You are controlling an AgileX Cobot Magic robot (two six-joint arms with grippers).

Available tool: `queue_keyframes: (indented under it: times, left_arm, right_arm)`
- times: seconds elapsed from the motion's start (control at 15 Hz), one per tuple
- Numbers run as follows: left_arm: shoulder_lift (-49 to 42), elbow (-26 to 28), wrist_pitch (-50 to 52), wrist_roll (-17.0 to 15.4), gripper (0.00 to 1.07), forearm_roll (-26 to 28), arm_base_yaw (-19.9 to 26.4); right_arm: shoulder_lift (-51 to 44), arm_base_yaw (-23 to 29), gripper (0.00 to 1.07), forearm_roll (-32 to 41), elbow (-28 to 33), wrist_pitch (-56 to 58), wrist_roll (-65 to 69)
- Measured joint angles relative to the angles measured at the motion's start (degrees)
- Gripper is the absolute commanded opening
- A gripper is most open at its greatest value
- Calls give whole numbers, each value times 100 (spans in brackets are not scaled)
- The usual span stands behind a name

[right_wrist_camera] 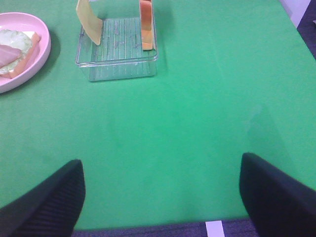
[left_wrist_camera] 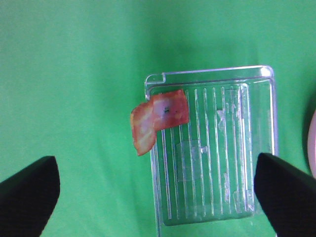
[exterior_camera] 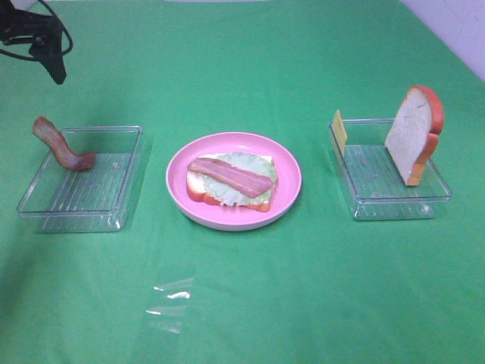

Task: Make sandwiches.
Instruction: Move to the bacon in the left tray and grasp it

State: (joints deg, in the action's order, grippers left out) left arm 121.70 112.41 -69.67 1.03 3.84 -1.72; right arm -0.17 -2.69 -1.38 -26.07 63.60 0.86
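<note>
The half-built sandwich (exterior_camera: 227, 189) is seen on the pink plate (exterior_camera: 227, 221) at the middle of the green cloth (exterior_camera: 318, 288). 1 bottom bread slice (exterior_camera: 195, 184) is covered by a lettuce leaf (exterior_camera: 256, 167), and 1 bacon strip (exterior_camera: 229, 177) is laid across the leaf. A 2nd bacon strip (exterior_camera: 59, 144) is draped over a far corner of the left tray (exterior_camera: 76, 216) (part of it hangs outside the wall). In the right tray (exterior_camera: 394, 205) the upright bread slice (exterior_camera: 413, 133) is leaned at the right wall, and the cheese square (exterior_camera: 339, 130) is stood at the left wall. The left gripper (left_wrist_camera: 157, 197) is spread wide above the left tray, with nothing grasped. The right gripper (right_wrist_camera: 160, 197) is also spread, over bare cloth, well apart from the right tray, and nothing is grasped.
</note>
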Motion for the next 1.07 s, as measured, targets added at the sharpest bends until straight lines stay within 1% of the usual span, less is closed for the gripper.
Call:
queue_keyframes:
  times: [0.27,0.67,0.87,0.93,1.0,1.07]
  left_arm:
    - [453,0,6,40,100,195,0]
    - [859,0,6,63,98,195,0]
    - [1066,0,6,80,98,109,0]
    - [1100,0,0,80,96,97,0]
    - [1112,0,17,80,91,92,0]
    - [1112,0,57,80,82,86,0]
  right_arm:
    - [0,0,82,0,0,0,0]
    - [0,0,82,0,0,0,0]
    - [0,0,82,0,0,0,0]
    - [0,0,82,0,0,0,0]
    - [0,0,82,0,0,0,0]
    - [0,0,82,0,0,0,0]
